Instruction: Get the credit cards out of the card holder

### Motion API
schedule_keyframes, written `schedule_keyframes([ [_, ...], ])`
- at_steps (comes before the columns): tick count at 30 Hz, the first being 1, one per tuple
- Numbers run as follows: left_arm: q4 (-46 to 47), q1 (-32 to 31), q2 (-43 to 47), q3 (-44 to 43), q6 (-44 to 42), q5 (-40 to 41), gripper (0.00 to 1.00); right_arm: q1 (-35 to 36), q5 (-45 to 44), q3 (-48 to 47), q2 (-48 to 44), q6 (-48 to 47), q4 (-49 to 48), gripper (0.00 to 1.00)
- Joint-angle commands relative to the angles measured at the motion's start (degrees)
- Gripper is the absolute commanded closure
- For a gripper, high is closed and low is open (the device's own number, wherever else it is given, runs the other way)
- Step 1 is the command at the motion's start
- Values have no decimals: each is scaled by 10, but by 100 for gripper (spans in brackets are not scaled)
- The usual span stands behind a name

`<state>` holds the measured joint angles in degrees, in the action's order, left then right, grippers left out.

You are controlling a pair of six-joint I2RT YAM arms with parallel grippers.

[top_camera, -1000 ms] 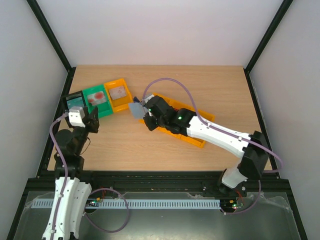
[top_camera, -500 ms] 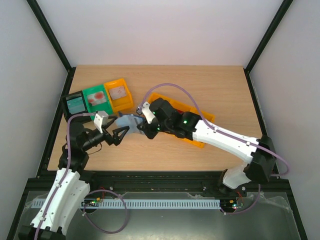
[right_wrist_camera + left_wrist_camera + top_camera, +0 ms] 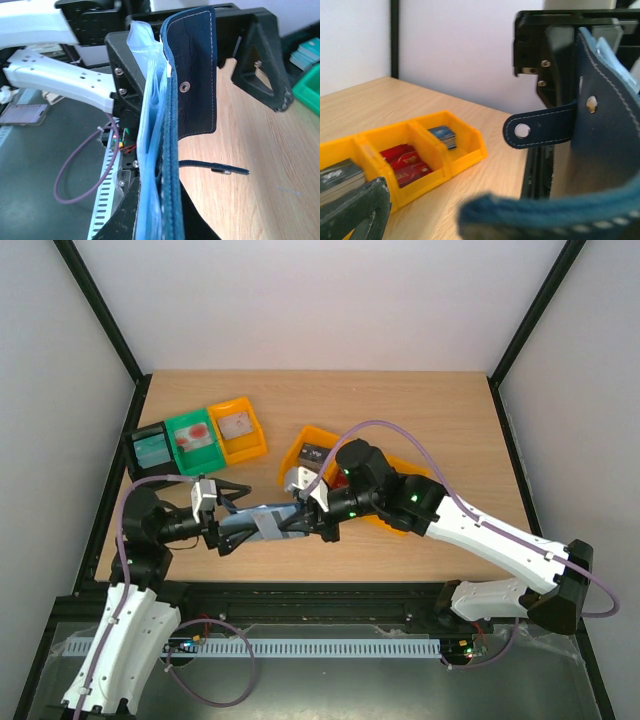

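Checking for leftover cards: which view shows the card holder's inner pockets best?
Right wrist: the pale inner pockets stand edge-on, close up, beside the navy cover. Left wrist shows mainly the cover's outside and snap tab; top shows the card holder small, pockets indistinct.

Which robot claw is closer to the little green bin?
Left. The left claw sits open just in front of the small green plastic bin. The right claw is farther right, pinching the dark navy folding card holder.
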<state>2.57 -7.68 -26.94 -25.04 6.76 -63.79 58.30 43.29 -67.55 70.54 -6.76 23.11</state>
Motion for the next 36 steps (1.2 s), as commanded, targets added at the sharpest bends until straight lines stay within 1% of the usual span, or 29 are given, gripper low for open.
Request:
schedule_keyframes([
  [1,-1,0,-1,-36,-16,-83,1,5,90,-31,-10,-73,9,98],
  [2,0,-2,0,-34,-15,-88,1,4,94,-31,-10,-79,8,98],
  [3,5,-4,0,-32,-11,-94,5,4,97,-30,-10,-83,6,98],
  [5,28,-12,1,-27,4,-99,17,4,97,-29,-8,-82,-5,98],
  [7,63,-18,0,-24,29,-97,38,4,90,-31,-3,-75,-15,98],
  [9,74,-23,1,-23,42,-80,71,4,72,-31,2,-62,-30,98],
  [10,71,-23,2,-22,43,-67,82,5,54,-28,3,-52,-44,98],
  [11,70,-25,5,-20,42,-58,91,4,40,-23,2,-37,-59,96],
  [12,72,-24,7,-19,43,-55,96,4,31,-17,0,-26,-74,94],
  [14,91,-26,15,-13,65,-52,98,5,23,-8,-1,-19,-91,91],
  [16,99,-27,20,-12,77,-48,98,4,15,-3,-2,-15,-98,80],
  [19,80,-27,29,-17,62,-29,98,-1,-5,11,-7,-12,-109,66],
  [25,47,-26,43,-20,33,-8,98,-22,-1,30,-15,-2,-123,51],
  [32,-55,-26,58,-45,-93,8,98,-28,-27,30,-29,1,-122,41],
  [36,-64,-26,65,-51,-110,18,98,-29,-53,27,-35,-1,-111,38],
])
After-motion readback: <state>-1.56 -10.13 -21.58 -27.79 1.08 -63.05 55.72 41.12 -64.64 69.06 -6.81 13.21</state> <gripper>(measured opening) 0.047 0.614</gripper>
